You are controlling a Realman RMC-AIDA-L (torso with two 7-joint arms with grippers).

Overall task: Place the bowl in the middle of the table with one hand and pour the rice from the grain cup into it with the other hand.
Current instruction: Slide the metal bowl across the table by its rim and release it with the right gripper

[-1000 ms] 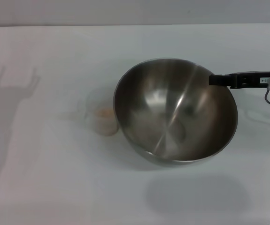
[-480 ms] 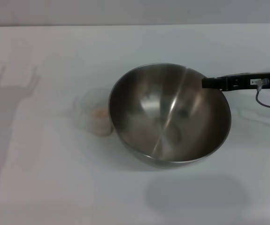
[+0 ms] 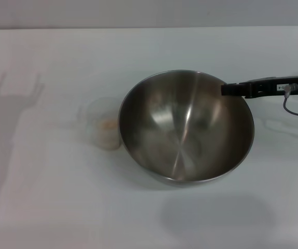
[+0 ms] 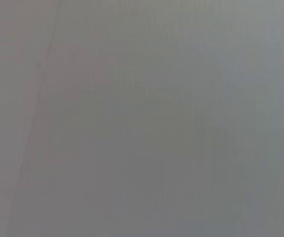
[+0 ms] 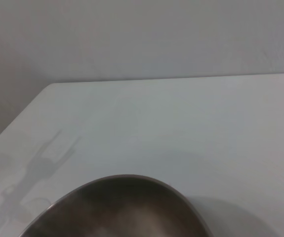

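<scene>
— Leftward again: the steel mixing bowl (image 3: 186,126) now crowds the grain cup (image 3: 103,124) mid-desk (image 3: 45,207).
— Is the right gripper (image 3: 226,89) clamped on its rim?
— Looks so. Left gripper's out of sight.
— So placing is nearly done; the rice (image 3: 107,123) isn't poured yet.

**Bowl central, cup at its left**

The bowl (image 3: 186,127) sits on the tabletop (image 3: 45,207), near the middle. The grain cup (image 3: 103,126) stands just beside its left rim, rice (image 3: 108,124) inside. The right end effector (image 3: 226,89) meets the bowl's far right rim.
</scene>
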